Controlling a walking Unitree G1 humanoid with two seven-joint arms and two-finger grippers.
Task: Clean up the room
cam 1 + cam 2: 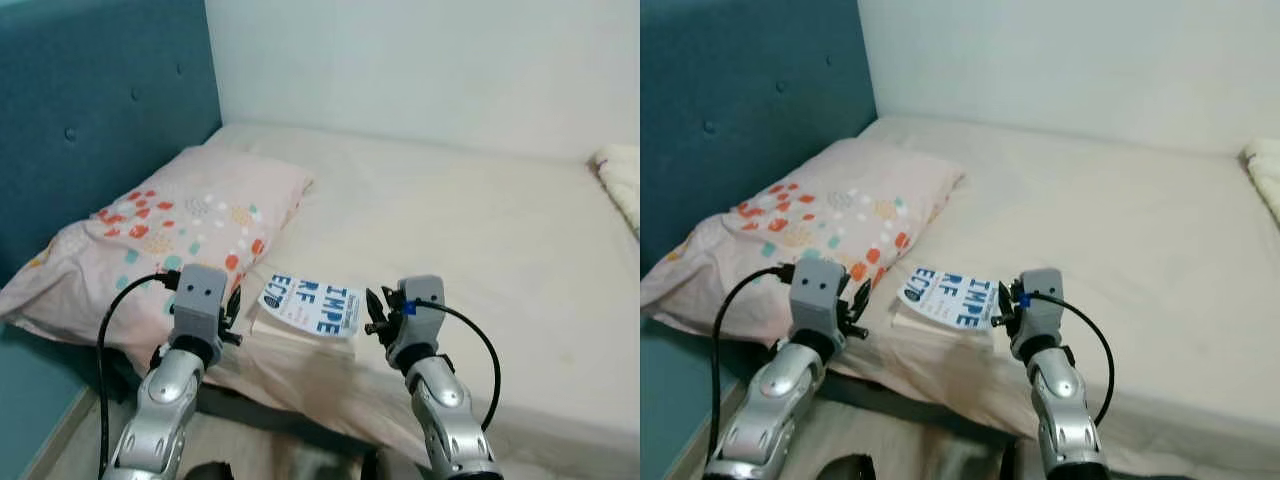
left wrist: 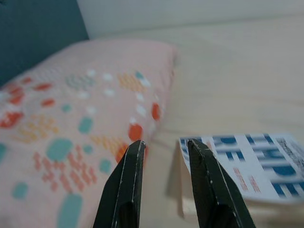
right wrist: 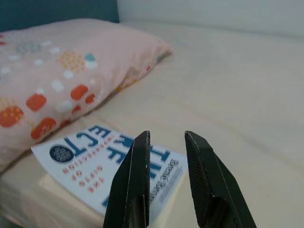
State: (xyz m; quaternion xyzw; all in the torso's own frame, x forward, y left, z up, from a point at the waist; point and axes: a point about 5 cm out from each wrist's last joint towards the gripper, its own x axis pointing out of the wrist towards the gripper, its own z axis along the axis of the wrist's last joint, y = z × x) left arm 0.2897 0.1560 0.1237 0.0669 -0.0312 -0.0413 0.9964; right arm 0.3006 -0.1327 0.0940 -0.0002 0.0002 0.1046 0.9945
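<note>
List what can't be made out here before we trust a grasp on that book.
- Book title: left claw and right claw views cut it off; small print blurred.
- Book's underside: bed hides it in eye views.
- White bedding: cut by frame edge.

Head stereo pair looking down at bed [image 1: 480,230], wrist cameras low, close — all sharing book [image 1: 310,305]

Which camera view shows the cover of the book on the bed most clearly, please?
The right wrist view: the book lies close and sharp, its blue and orange lettering plain behind the right gripper. Both eye views show it whole but small, near the pillow. The left wrist view shows much of the cover past the left gripper.
</note>
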